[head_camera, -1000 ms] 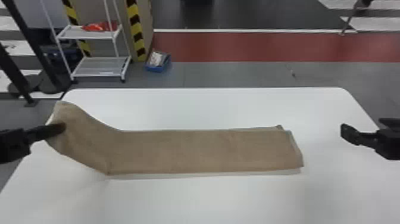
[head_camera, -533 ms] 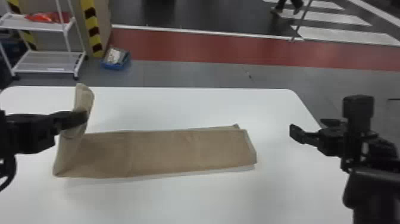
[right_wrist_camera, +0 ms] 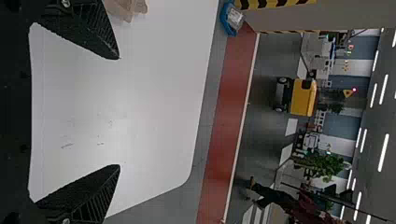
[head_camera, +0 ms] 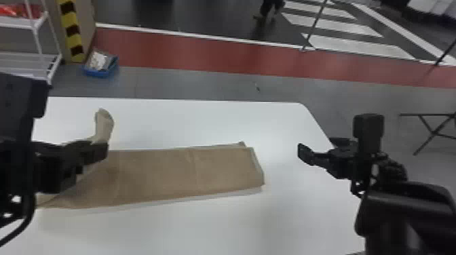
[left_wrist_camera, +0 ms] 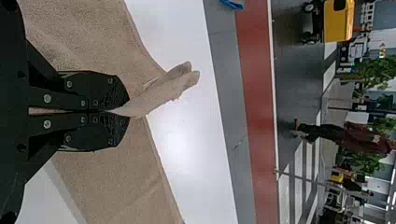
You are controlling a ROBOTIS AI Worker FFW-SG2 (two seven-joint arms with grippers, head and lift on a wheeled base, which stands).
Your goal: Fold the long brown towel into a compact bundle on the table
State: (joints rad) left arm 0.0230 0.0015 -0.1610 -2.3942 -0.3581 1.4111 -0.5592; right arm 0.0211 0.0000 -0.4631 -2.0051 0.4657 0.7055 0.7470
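Towel lies on the table toward eight o'clock, apparently mid-fold, its raised end pinched by your left gripper, fingers closed. Next, carry that end toward three o'clock and lay it flat; your right gripper, at three, is wide open and empty.

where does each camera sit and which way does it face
Head view: on the robot's head, facing forward and down at the brown towel on the white table; left tool and right tool show.
Left wrist view: on the left wrist, looking out past its tool, shut on the towel.
Right wrist view: on the right wrist, looking between its open fingers across the table.
Shared: both wrist views show the red floor strip and yellow vehicle.
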